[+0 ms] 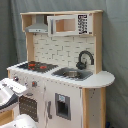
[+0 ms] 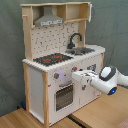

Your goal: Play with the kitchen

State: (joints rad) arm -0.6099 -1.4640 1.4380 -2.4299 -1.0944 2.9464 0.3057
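Kitchen [image 2: 60,60] upright on wooden tabletops, against grey backdrop | gripper [image 2: 76,76] at front panel beside knobs [image 2: 57,76], above oven door [image 2: 64,96] | jaw state: cannot tell | step: likely reaching for a knob | next: close on it, turn gently

Lab-type test setup: toy kitchen [image 2: 60,65] on wooden tabletops [image 2: 30,119], grey curtain [image 2: 112,25] behind, robot arm [image 2: 102,80] alongside.
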